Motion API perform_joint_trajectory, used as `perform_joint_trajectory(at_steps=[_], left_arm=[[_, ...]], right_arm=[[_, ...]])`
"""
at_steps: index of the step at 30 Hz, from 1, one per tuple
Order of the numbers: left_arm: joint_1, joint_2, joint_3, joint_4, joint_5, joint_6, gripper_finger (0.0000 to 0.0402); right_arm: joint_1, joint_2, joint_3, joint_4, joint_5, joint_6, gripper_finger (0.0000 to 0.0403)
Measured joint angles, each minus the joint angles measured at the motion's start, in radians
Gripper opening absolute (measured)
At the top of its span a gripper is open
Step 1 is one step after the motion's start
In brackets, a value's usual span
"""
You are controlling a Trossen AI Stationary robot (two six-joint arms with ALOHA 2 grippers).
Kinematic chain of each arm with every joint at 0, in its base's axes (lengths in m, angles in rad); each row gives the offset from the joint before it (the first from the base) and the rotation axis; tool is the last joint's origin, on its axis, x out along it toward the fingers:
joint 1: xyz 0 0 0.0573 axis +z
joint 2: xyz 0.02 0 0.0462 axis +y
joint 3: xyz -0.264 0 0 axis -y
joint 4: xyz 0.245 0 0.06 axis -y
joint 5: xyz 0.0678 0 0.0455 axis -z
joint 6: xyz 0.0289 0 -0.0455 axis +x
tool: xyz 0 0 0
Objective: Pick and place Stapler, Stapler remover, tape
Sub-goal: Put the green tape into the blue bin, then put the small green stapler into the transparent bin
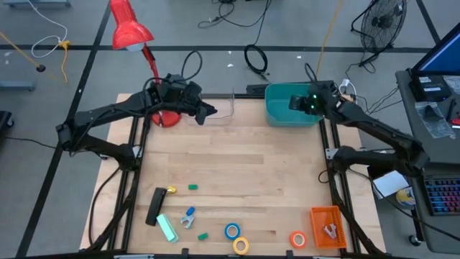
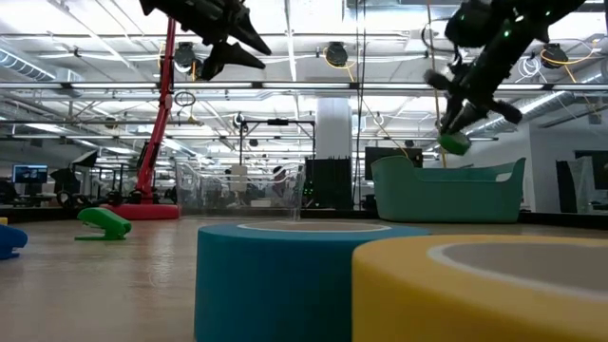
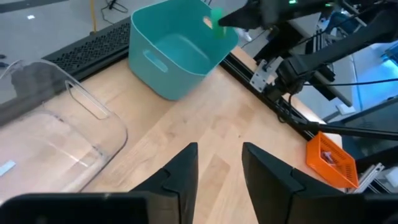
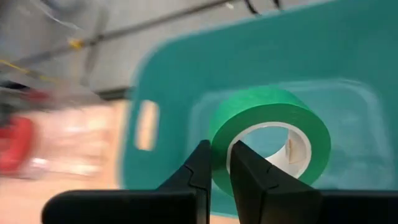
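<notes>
My right gripper [image 1: 310,103] hangs over the teal bin [image 1: 284,115] at the table's far right and is shut on the green tape roll [image 4: 270,134], which the low view shows as the green roll [image 2: 454,142] above the bin's rim. The blue tape [image 1: 231,231], yellow tape [image 1: 241,245] and orange tape [image 1: 297,239] lie flat near the near edge. A black stapler [image 1: 154,205], a light green stapler [image 1: 167,227] and the blue staple remover [image 1: 188,216] lie at the near left. My left gripper [image 3: 219,168] is open, raised over the far left of the table. My right gripper pinches the green roll's wall [image 4: 219,146] between its two fingers, one finger [image 4: 249,168] inside the pale centre hole and the other outside. The fingers come from above, pointing down. The roll hangs below them, lifted clear over the teal bin.
A clear plastic container [image 3: 50,130] sits at the far edge beside the teal bin, with a red lamp base [image 1: 167,119] to its left. An orange tray [image 1: 327,226] holds small parts at the near right corner. Two small green pieces [image 1: 192,187] [image 1: 203,235] lie on the wood.
</notes>
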Motion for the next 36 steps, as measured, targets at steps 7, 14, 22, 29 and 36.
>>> perform_joint_trajectory(at_steps=[7,14,22,29,36], left_arm=[[-0.011,0.000,0.000,0.000,-0.006,-0.007,0.0124],[-0.017,0.000,0.000,-0.001,-0.008,-0.011,0.0124],[-0.058,0.000,0.000,0.000,-0.045,-0.009,0.0124],[-0.077,0.000,-0.001,-0.002,-0.072,-0.009,0.0124],[-0.077,0.000,-0.001,-0.002,-0.078,-0.011,0.0124]], right_arm=[[-0.105,0.122,0.000,-0.085,-0.073,-0.128,0.0026],[-0.141,0.224,0.000,-0.169,-0.071,-0.230,0.0026],[-0.147,0.269,0.000,-0.189,0.029,-0.286,0.0026],[-0.147,0.282,0.000,-0.199,0.061,-0.299,0.0075],[-0.147,0.278,0.000,-0.200,0.080,-0.317,0.0147]])
